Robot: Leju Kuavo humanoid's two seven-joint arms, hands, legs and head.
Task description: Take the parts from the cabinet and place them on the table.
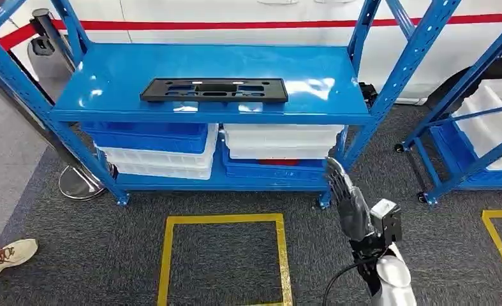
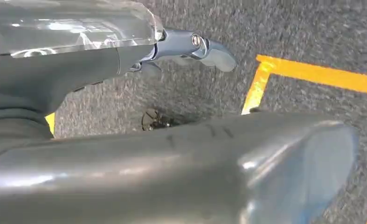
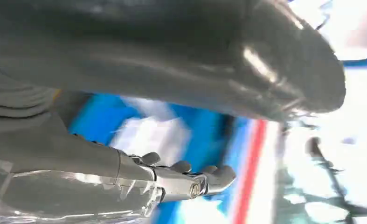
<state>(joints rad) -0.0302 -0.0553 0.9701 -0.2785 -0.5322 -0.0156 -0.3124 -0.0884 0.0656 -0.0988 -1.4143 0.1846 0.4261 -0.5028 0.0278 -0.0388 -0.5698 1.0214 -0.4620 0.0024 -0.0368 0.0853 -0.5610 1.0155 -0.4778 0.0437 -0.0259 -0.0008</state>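
Left hand [image 2: 190, 46] over grey carpet by yellow floor line [image 2: 312, 74], fingers extended, holding nothing. Black part [image 1: 214, 90] flat on top shelf of blue cabinet [image 1: 108, 76], centre. Right hand [image 1: 350, 204] raised before cabinet's right post, fingers straight, empty.

no readable text, labels or numbers

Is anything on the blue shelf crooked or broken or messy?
Nothing stands out. The black part lies flat and square on the top of the blue shelf, and the bins below sit stacked. The right hand is raised in front of the shelf, holding nothing.
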